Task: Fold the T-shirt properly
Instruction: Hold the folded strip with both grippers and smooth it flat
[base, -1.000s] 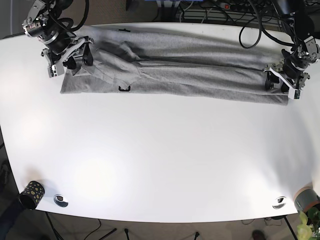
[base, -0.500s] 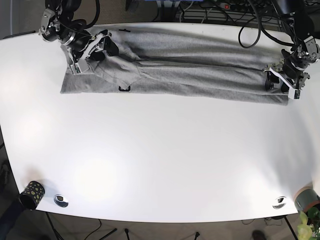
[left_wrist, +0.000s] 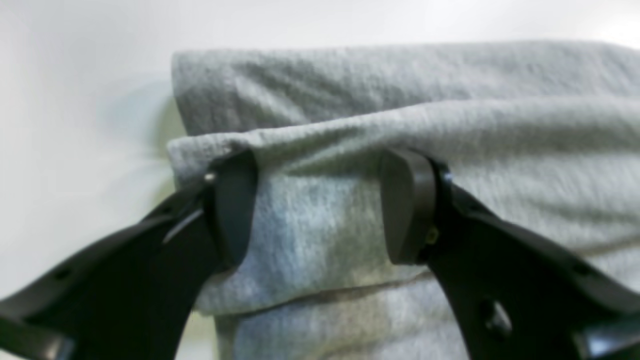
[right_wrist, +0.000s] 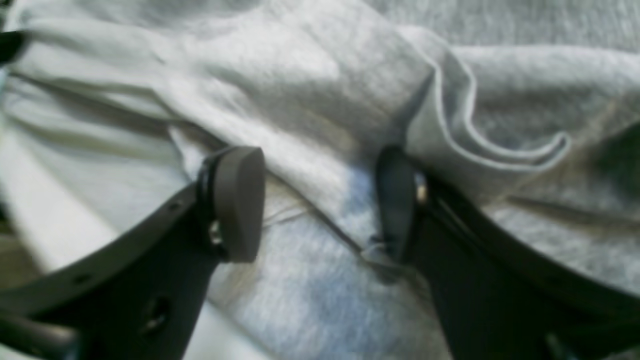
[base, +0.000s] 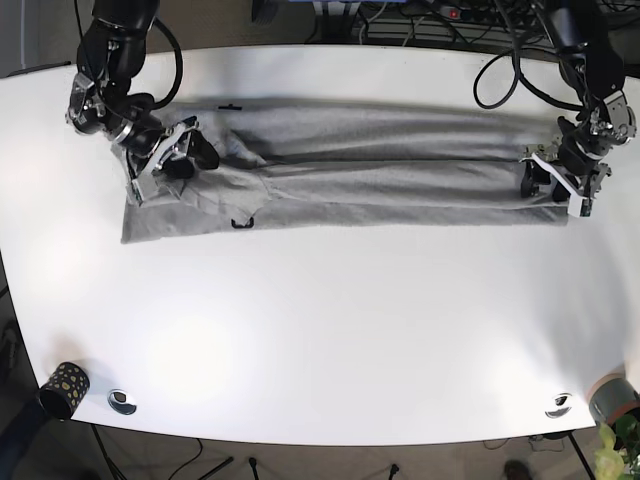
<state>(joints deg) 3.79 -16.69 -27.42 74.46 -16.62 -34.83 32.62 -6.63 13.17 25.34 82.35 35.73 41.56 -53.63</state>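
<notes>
Right gripper (base: 165, 152), at about ten o'clock on the white table (base: 330, 320), straddles a rumpled ridge of the grey T-shirt (base: 340, 165); in its wrist view the two dark fingers (right_wrist: 235, 200) stand spread, with a curled hem and loose folds lying between and around them, nothing pinched. That stance reads as a drag at the sleeve end, drawing the shirt toward the front of the table. The shirt itself lies as a long, narrow band across the far side of the table, already doubled lengthwise, its knit soft, heathered and faintly ribbed, with thick rolled edges where layers stack. At two o'clock the left gripper (base: 560, 170) sits on the opposite end of the band, its fingers (left_wrist: 405, 205) parted around a plump folded edge, touching cloth but not clamped, helping to drag that end toward the front of the table.
</notes>
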